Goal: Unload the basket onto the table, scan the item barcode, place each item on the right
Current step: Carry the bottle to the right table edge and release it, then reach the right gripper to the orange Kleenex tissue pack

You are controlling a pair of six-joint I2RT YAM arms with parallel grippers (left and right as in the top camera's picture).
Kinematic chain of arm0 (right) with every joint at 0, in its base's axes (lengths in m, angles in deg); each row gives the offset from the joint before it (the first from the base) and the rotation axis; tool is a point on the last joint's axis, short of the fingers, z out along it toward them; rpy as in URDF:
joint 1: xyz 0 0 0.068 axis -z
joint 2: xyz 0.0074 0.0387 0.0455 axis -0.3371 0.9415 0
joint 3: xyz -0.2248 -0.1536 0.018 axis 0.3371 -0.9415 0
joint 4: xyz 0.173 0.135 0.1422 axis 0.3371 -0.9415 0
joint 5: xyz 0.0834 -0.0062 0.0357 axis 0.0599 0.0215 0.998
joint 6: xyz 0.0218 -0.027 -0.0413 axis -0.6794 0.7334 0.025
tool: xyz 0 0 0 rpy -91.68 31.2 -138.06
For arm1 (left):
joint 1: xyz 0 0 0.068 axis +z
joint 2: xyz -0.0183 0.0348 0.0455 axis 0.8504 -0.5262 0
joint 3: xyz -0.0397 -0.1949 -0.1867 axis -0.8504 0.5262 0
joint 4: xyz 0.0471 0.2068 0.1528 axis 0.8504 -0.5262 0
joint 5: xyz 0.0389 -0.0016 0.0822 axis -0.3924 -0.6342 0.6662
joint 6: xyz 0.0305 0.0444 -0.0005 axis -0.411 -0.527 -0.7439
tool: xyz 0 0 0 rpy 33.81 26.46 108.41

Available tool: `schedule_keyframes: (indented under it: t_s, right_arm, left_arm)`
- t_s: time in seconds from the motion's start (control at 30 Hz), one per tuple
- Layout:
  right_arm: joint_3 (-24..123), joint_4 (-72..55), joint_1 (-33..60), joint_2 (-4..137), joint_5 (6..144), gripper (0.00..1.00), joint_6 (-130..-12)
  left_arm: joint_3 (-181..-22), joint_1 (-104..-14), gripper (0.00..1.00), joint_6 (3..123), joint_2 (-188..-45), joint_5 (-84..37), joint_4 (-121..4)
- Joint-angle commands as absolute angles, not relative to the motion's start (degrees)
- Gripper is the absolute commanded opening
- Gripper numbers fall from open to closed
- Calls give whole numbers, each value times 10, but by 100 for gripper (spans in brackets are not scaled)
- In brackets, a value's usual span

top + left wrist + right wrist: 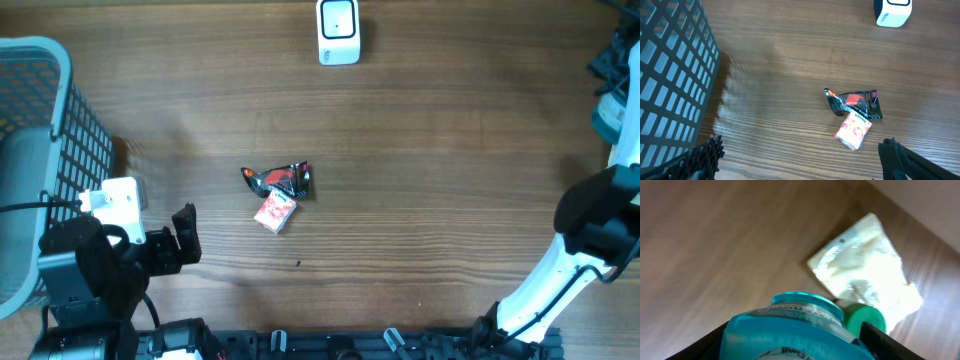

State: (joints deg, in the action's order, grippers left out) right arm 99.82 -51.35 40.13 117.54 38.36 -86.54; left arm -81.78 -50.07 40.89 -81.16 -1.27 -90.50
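A teal-blue bottle (790,330) fills the lower part of the right wrist view. My right gripper (797,342) is shut on its body, a black finger on each side. In the overhead view the bottle (605,116) shows only as a teal patch at the far right edge. Its label print is visible, but the barcode is out of view. The white scanner (338,31) stands at the table's far edge, also in the left wrist view as the scanner (892,11). My left gripper (187,233) is open and empty at the front left, high over the wood (802,167).
A black-and-red packet (280,180) and a small red-and-white packet (275,212) lie mid-table. A blue mesh basket (40,150) stands at the left edge. A white plastic pouch (865,270) lies on the table beyond the bottle. Dark objects (612,55) sit at the far right.
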Motion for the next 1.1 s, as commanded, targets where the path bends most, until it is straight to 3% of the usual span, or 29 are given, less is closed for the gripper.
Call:
schedule_keyframes:
  t_s: [0.0, 0.1, 0.23, 0.27, 0.3, 0.33, 0.7, 0.87, 1.07]
  right_arm:
    - [935, -466, 424, 1188, 322, 29, -856]
    - [879, -408, 448, 1188, 324, 40, -856]
    - [826, -364, 470, 1188, 329, 47, -856]
    - [826, -364, 472, 1188, 336, 56, -856]
    - [826, -363, 472, 1188, 346, 83, -856]
    - [826, -359, 472, 1187, 350, 100, -855]
    - [983, -386, 421, 1060, 527, 100, -795]
    - [984, -467, 283, 1020, 760, 100, -734]
    - [965, -569, 64, 1026, 702, 100, -648]
  left_arm:
    - [-817, -504, 100, 414, -811, -16, -903]
    - [-817, -504, 100, 414, -811, -16, -904]
    - [-817, -504, 100, 414, -811, -16, -903]
    - [-817, -504, 100, 414, -811, -15, -903]
    - [-817, -504, 100, 414, -811, -16, -903]
    - [-817, -504, 100, 414, -811, -16, -903]
    - [-817, -504, 100, 414, -811, -16, -904]
    - [-817, -504, 100, 414, -811, -16, -904]
    - [-817, -504, 100, 414, -811, -16, -904]
